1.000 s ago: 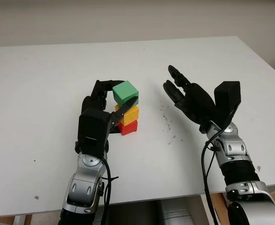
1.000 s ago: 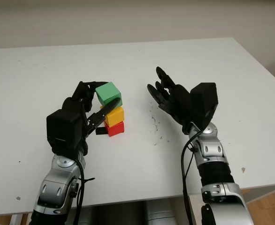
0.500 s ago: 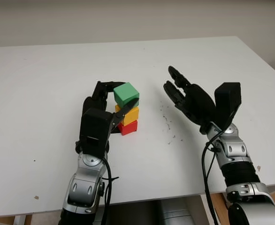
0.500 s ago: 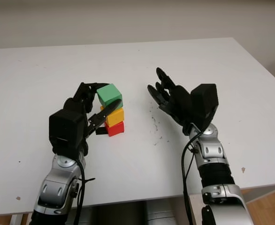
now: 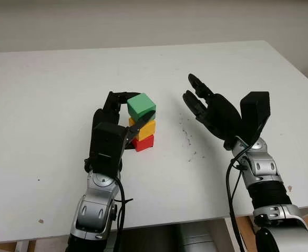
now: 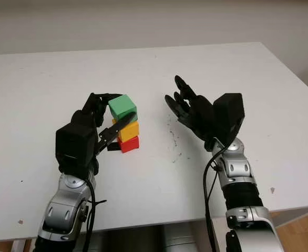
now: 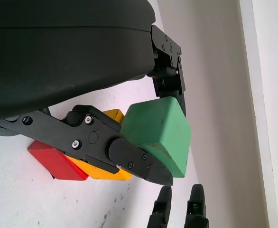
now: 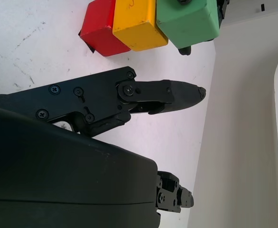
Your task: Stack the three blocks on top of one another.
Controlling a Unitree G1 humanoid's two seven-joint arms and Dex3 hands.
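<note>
On the white surface (image 5: 49,94), nearest the robot, the left hand (image 5: 123,116) still clasped the green cube-shaped block (image 5: 141,105), now lowered squarely onto the yellow cube-shaped block (image 5: 146,128) above the red cube-shaped block (image 5: 143,142); release appeared due. Three blocks, one per colour. Beyond, the right hand (image 5: 206,107) hovered open.

Three stacked blocks (image 5: 142,122) between both robot hands, seemingly.

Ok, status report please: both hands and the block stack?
Left hand shut on green block, atop yellow block and red block. Right hand open, beside stack. Nothing in the way.
</note>
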